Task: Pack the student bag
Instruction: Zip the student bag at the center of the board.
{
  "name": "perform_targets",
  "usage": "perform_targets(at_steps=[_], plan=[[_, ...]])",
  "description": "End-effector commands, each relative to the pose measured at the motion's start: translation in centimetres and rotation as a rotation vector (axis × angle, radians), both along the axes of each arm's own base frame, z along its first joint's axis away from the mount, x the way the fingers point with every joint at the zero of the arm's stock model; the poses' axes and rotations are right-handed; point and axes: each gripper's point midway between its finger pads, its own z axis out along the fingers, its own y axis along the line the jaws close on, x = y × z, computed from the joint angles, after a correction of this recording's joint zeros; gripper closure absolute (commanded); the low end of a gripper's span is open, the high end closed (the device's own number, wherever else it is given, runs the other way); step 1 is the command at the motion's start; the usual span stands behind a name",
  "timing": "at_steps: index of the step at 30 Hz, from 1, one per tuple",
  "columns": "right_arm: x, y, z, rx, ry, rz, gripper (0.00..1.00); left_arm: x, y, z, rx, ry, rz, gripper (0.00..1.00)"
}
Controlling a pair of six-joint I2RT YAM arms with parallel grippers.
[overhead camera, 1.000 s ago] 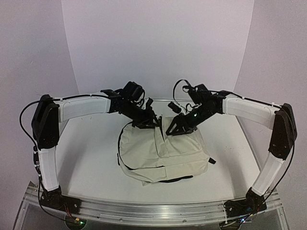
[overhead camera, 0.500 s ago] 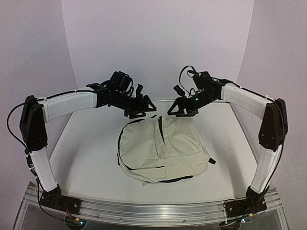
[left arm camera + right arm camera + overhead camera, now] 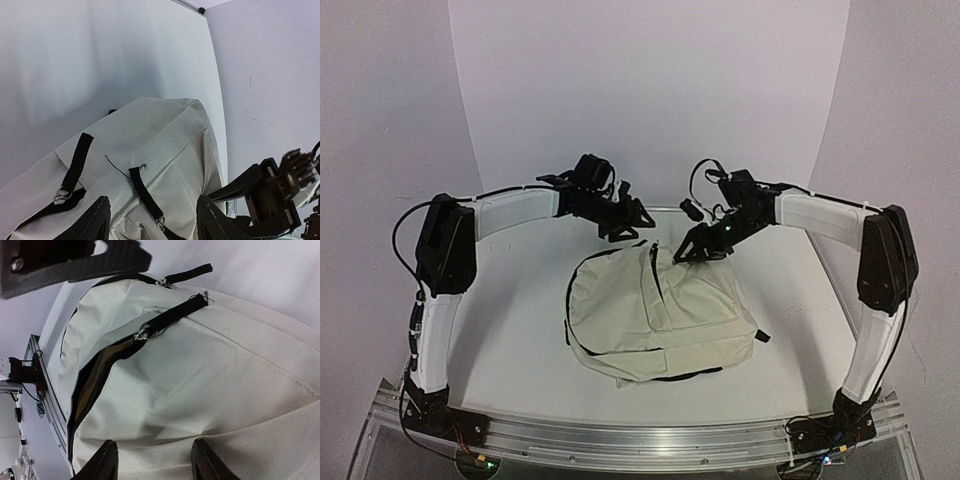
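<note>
The large soft cream fabric student bag (image 3: 660, 310) lies flat in the middle of the white bench (image 3: 510, 330), its top end turned away from the arm bases. A black zipper runs down from that end. The right wrist view shows it partly undone, with dark lining (image 3: 92, 390) in the gap. Two short black webbing pulls on metal rings lie on the cloth at the bag's top: one (image 3: 172, 316) at the head of the open zipper and the other (image 3: 187, 274) farther toward the bag's edge. A black strap end (image 3: 761, 337) pokes out at the bag's right side.

The right tool (image 3: 688, 252) sits at the bag's top edge, to the right of the zipper. Its fingers (image 3: 105, 462) are spread over plain cream fabric with nothing pinched between them. Whether the tips press the cloth cannot be told.

The left tool (image 3: 632, 224) hangs just beyond the bag's top left corner, above the bench. Its fingers (image 3: 97, 222) are also spread and hold nothing, and one webbing pull (image 3: 144, 192) lies below the gap between them.

On the bag's near side, a long aluminium rail (image 3: 640, 440) along the bench edge carries both arm bases.
</note>
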Motion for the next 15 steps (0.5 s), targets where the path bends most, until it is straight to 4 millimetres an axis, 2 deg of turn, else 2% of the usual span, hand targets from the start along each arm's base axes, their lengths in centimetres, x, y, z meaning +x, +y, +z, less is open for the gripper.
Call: perform_targets(at_steps=[1, 7, 15], plan=[[-4.0, -0.8, -3.4, -0.133, 0.049, 0.071, 0.51, -0.2, -1.5, 1.6, -0.05, -0.004, -0.07, 0.42], [-4.6, -1.4, -4.7, -0.177, 0.046, 0.085, 0.52, -0.2, -2.5, 0.2, -0.062, 0.033, -0.113, 0.45], [-4.9, -1.3, -4.5, -0.174, 0.043, 0.095, 0.52, -0.7, -3.5, -1.7, -0.062, 0.082, -0.132, 0.43]])
